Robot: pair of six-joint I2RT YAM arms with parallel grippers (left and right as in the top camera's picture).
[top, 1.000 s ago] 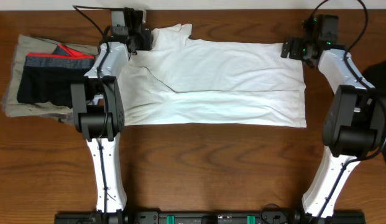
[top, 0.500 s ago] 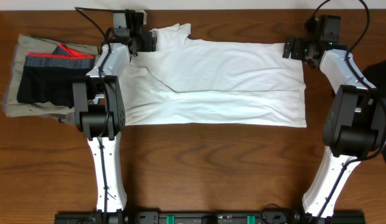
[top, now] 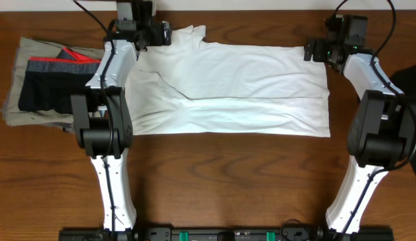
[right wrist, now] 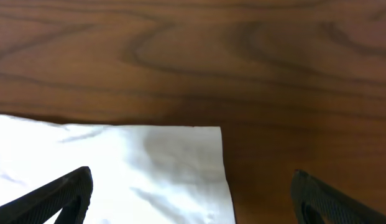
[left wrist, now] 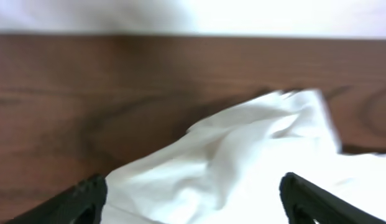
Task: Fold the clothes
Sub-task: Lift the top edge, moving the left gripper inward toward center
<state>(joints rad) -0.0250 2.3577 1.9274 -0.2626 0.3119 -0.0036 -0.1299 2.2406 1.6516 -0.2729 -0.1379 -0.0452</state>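
The white T-shirt (top: 228, 87) lies folded into a wide band across the middle of the table, with a sleeve (top: 187, 35) sticking out at its far left. My left gripper (top: 163, 33) hovers at that far left corner and is open. In the left wrist view its fingertips (left wrist: 87, 194) stand wide apart over rumpled white cloth (left wrist: 242, 155), holding nothing. My right gripper (top: 308, 52) is at the shirt's far right corner, also open. The shirt's square corner (right wrist: 205, 143) lies between its spread fingertips (right wrist: 68, 193), untouched.
A khaki-grey folded pile (top: 17, 110) with black shorts (top: 50, 90) on top, red-and-grey waistband showing, sits at the left edge. A dark shape (top: 410, 77) is cut off at the right edge. Bare wood table (top: 228, 181) lies in front of the shirt.
My left gripper has opened wide, risen higher over the shirt's far left corner and drawn back toward the far edge. The right arm and the shirt's body have hardly moved.
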